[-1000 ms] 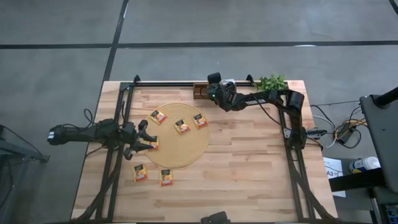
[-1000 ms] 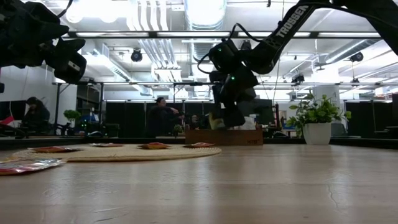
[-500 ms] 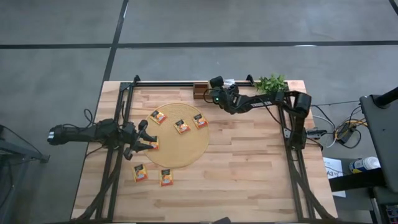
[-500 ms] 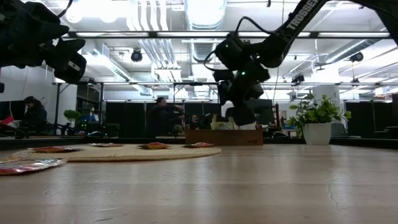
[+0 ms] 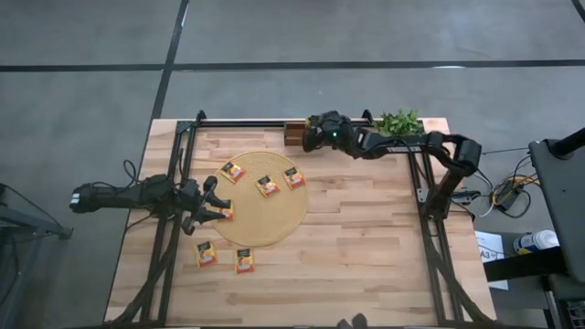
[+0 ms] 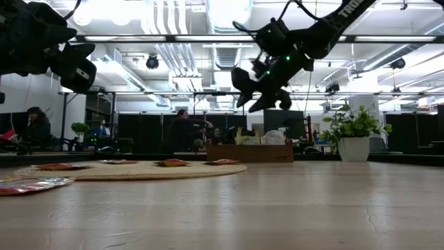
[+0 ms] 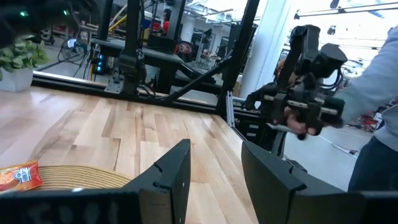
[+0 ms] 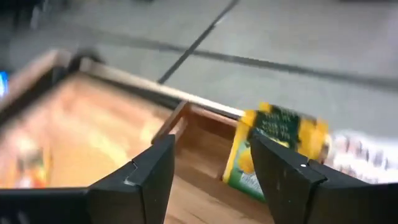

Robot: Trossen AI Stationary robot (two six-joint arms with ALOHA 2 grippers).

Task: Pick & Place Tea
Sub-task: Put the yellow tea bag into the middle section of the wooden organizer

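Wooden tray [image 5: 292,133]: at the counter's [image 5: 366,247] far edge, mostly hidden beneath the right pincer [image 5: 309,139]; compartment contents blurred, one green-yellow sachet [image 8: 273,152] upright inside.
Right pincer: raised above the tray, jaws apart, empty.
Left pincer [image 5: 215,206]: jaws apart, empty, at the mat's [image 5: 274,219] left rim.
Orange sachets [image 5: 267,186]: four on the mat, two on the counter beside it.
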